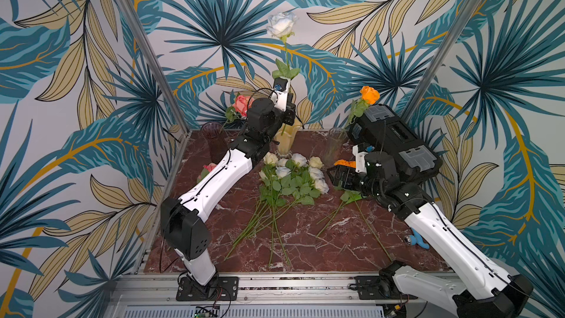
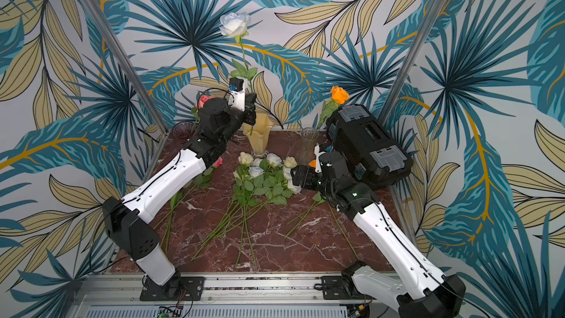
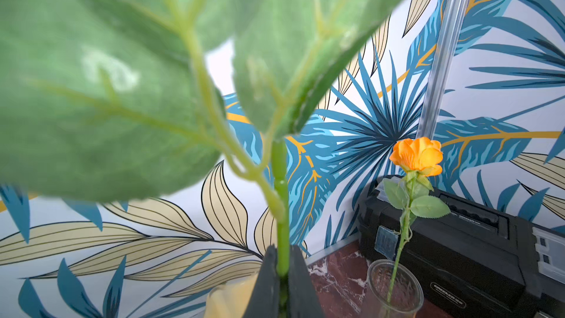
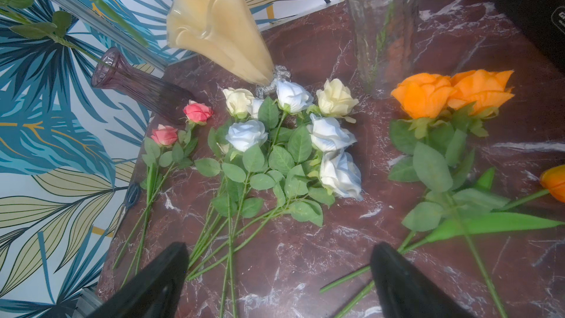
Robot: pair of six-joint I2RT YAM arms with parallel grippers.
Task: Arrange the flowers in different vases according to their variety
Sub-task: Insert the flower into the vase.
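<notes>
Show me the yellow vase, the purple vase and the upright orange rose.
yellow vase [image 4: 214,26], right wrist view, flared wall.
purple vase [image 4: 146,91], right wrist view, ribbed body.
upright orange rose [image 3: 417,154], left wrist view, bloom.

Left arm [image 1: 214,186], right arm [image 1: 452,240]: white shells, black joints, thin black cables [image 1: 213,175] along them, black bolted base plates [image 1: 229,287].
</notes>
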